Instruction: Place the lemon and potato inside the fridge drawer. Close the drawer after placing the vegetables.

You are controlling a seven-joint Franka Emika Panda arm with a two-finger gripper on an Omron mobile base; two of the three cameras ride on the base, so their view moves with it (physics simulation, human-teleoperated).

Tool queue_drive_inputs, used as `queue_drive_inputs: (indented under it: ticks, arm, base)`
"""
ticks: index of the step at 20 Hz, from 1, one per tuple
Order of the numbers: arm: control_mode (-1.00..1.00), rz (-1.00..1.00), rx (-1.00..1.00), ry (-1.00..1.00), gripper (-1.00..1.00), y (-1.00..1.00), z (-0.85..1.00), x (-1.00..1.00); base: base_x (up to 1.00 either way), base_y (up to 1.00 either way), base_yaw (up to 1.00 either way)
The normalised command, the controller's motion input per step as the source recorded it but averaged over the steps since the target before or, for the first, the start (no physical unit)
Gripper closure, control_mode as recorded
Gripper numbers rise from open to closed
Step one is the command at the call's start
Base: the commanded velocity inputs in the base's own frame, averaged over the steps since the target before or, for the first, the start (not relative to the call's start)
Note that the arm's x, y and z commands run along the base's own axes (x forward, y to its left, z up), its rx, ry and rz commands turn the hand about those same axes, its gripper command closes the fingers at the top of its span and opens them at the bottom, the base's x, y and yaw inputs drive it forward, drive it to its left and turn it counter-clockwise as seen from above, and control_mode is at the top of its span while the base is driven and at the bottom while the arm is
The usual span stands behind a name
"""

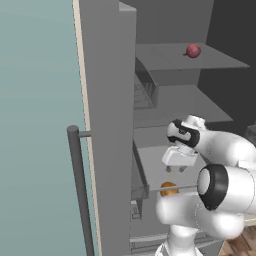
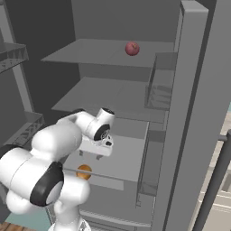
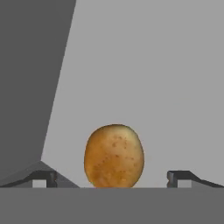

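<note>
Below, the potato [image 3: 113, 156], a rounded brown-orange lump with fine speckles and a tan sheen, lies on the grey floor of the drawer [image 3: 144, 78], beyond the spread jaws of the gripper [image 3: 113, 178], clear of both fingertips [image 3: 177, 177].

Two rear base views flanking the open fridge shelves [image 1: 185, 100]; hand view close above the potato [image 3: 114, 156].

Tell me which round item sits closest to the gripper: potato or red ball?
The potato, a brown-orange lump lying below the open gripper fingertips in the fridge drawer. The dark red ball sits far off on the top shelf.
</note>
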Motion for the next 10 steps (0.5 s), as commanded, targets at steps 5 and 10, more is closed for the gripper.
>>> queue_drive_inputs:
  ticks: [5,10]
  arm:
    - [-1.0,0.0,0.0,-0.25,-1.0,0.0,0.86,-0.35]
    - [-1.0,-0.03,0.0,-0.29,-1.0,0.0,0.88,-0.69]
  base:
    - [0.0,0.0,0.0]
    - [0.0,0.0,0.0]
